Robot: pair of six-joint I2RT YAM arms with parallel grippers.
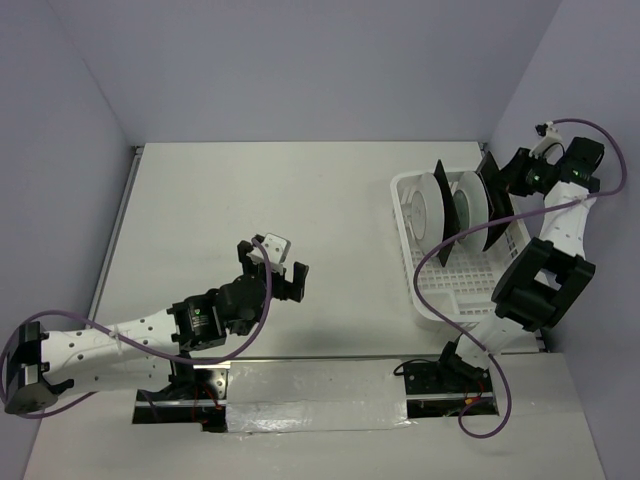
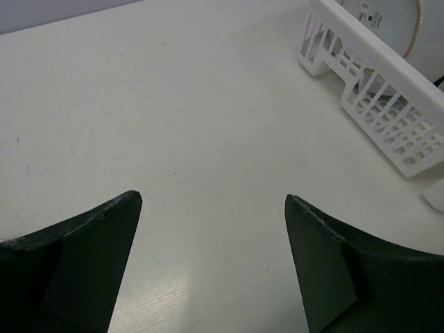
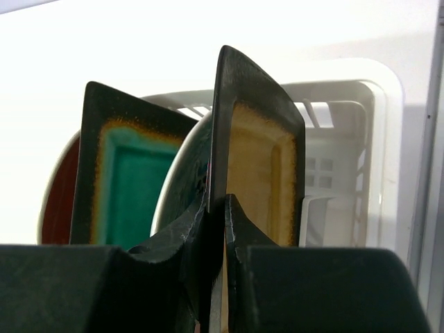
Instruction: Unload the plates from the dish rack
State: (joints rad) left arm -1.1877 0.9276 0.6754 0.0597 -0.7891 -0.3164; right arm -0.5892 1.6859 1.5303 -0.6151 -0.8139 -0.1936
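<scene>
Black and agape, our left gripper (image 2: 214, 208) hangs nearby, while farther off our right gripper (image 3: 216, 208) clamps the rim of the amber plate (image 3: 260, 159) upright in the rack (image 3: 347, 139), so we should lift straight up, clear of the teal plate (image 3: 128, 180).

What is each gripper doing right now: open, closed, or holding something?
Left gripper: open, holding nothing.
Right gripper: closed on the rim of the amber-centred plate.
</scene>
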